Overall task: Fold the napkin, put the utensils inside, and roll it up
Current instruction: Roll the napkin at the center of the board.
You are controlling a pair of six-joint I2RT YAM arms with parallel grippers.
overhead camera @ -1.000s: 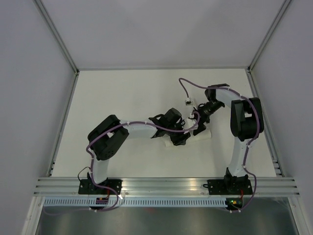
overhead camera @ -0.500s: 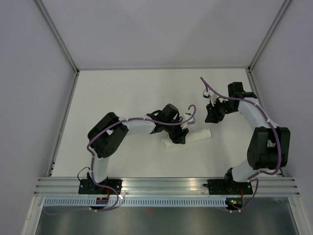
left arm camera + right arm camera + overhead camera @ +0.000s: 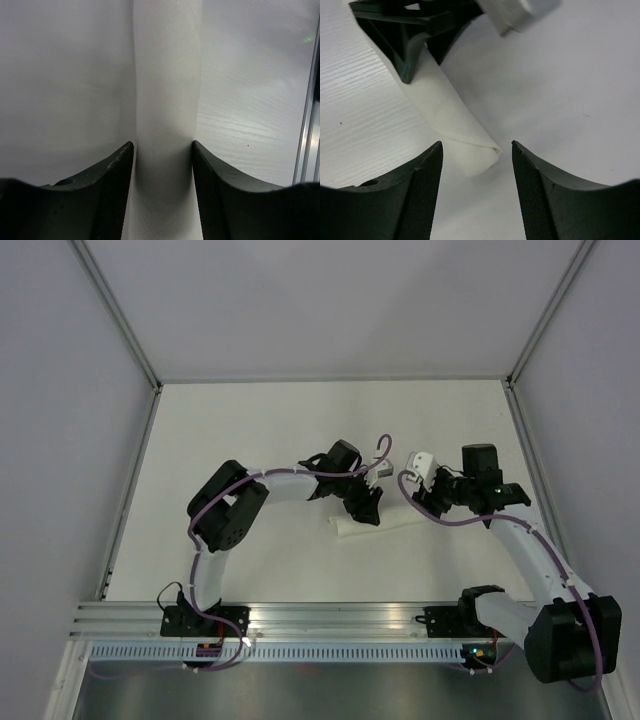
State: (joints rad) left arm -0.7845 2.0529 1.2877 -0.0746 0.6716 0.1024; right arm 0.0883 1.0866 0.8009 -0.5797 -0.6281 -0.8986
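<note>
The napkin lies on the white table as a tight roll, slanting up to the right. My left gripper straddles its left half. In the left wrist view both fingers press the sides of the napkin, so the left gripper is shut on it. My right gripper is raised over the roll's right end. In the right wrist view the napkin ends just between the tips of the right gripper, which is open and touches nothing. The utensils are hidden.
A metal rail runs along the near edge by both arm bases, and shows as a rail in the left wrist view. Grey walls and frame posts enclose the table. A purple cable loops beside the right wrist.
The right arm swung out from over the roll toward the right and came back higher, facing the roll's right end. The left gripper stayed on the roll, shifting slightly.
</note>
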